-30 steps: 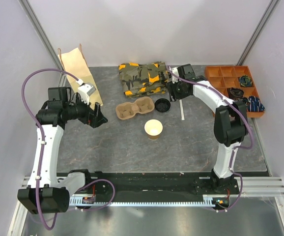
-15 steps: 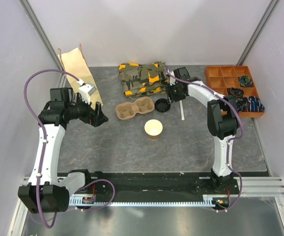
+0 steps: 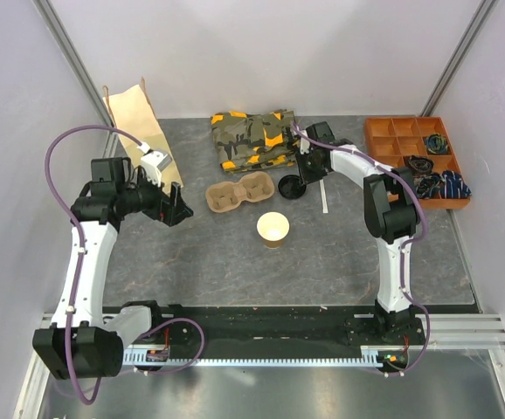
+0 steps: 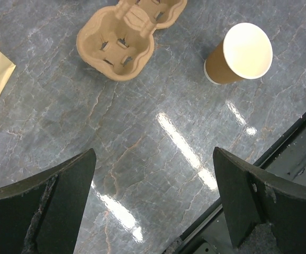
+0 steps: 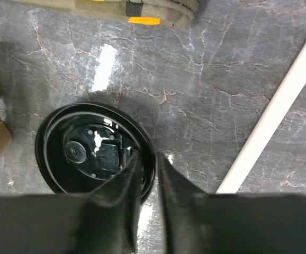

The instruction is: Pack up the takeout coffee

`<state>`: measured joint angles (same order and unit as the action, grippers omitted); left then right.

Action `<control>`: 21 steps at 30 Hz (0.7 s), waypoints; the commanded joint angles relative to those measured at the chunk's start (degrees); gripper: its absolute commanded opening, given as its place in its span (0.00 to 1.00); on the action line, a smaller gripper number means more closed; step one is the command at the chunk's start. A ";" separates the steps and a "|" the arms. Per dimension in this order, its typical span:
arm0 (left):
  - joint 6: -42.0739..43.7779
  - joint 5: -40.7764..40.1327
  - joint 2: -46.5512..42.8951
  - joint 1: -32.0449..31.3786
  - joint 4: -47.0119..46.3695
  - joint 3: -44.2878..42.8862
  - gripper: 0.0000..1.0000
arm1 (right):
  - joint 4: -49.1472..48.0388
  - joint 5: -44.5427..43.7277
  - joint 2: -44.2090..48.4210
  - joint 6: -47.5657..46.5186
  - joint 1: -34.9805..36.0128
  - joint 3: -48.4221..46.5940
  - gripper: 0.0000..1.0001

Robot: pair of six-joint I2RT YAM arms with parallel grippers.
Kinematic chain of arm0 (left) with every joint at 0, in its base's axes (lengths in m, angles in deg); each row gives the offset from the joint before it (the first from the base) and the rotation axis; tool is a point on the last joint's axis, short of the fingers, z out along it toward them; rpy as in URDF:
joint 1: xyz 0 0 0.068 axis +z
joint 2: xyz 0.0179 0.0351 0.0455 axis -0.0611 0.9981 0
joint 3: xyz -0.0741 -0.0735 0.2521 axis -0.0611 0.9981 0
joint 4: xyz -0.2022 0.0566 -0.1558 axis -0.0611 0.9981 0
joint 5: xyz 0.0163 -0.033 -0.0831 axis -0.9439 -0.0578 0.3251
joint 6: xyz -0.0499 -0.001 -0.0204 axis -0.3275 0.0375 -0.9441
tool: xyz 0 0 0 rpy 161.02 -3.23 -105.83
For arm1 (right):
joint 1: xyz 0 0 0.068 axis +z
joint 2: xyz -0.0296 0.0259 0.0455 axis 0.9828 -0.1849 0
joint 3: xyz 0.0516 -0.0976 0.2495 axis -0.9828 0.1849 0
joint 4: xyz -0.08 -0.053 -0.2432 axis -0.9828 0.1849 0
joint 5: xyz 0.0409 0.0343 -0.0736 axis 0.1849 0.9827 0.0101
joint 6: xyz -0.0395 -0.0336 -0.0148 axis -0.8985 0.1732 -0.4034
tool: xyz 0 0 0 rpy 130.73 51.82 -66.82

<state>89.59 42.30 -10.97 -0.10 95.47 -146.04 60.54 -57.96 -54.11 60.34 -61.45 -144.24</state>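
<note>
The takeout coffee cup, tan paper and pale inside, stands upright and uncovered at the table's middle; the left wrist view has it at upper right. Its round black lid lies flat on the table right of the pulp tray. My right gripper is down on the lid. One finger sits inside the rim and the other outside, so the gripper is shut on that edge. My left gripper hovers left of the tray, open and empty.
A tan paper bag lies at the back left. A folded camouflage cloth lies behind the tray. An orange compartment box with small items sits at the back right. A white stick lies right of the lid.
My right gripper has moved left and down onto the lid, and its jaws have narrowed onto the rim. The left arm has barely shifted.
</note>
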 commanded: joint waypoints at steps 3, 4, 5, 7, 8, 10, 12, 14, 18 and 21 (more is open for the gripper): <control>3.39 4.67 -3.28 -0.15 -4.54 1.44 1.00 | 1.24 0.97 2.40 0.00 -0.13 -2.60 0.02; 3.93 5.37 -3.37 -0.15 -4.63 1.17 1.00 | 1.69 1.24 2.75 -0.18 -0.40 -2.95 0.00; 4.37 6.69 -3.46 -0.23 -4.63 0.91 1.00 | 2.13 1.59 3.97 -0.09 -0.75 -3.57 0.00; 6.13 8.10 -3.64 -0.32 -4.54 -0.41 1.00 | 2.83 4.38 5.56 -0.09 -1.71 -3.75 0.00; 6.91 9.76 -3.73 -0.32 -4.46 -0.85 1.00 | 2.83 5.88 7.57 0.17 -2.07 -3.66 0.00; 9.55 13.35 -4.08 -0.41 -4.54 -2.43 1.00 | 3.01 10.87 9.86 0.61 -3.03 -2.79 0.00; 12.79 15.30 -4.34 -0.76 -5.07 -3.66 1.00 | 3.45 14.15 13.73 0.70 -3.39 -1.65 0.00; 14.39 16.45 -5.48 -1.28 -7.70 -3.84 0.99 | 3.45 19.66 18.19 0.70 -3.39 1.16 0.00; 21.93 17.77 -10.13 -2.17 -16.39 0.71 0.97 | 5.28 29.96 24.02 0.70 -3.39 5.30 0.00; 25.36 18.56 -15.84 -2.78 -27.46 6.52 0.96 | 9.40 40.24 26.48 0.18 -3.39 6.35 0.00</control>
<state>105.16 56.61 -20.57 -2.11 83.02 -144.86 64.94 -34.48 -30.81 60.56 -65.32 -139.98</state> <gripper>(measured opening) 0.965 0.020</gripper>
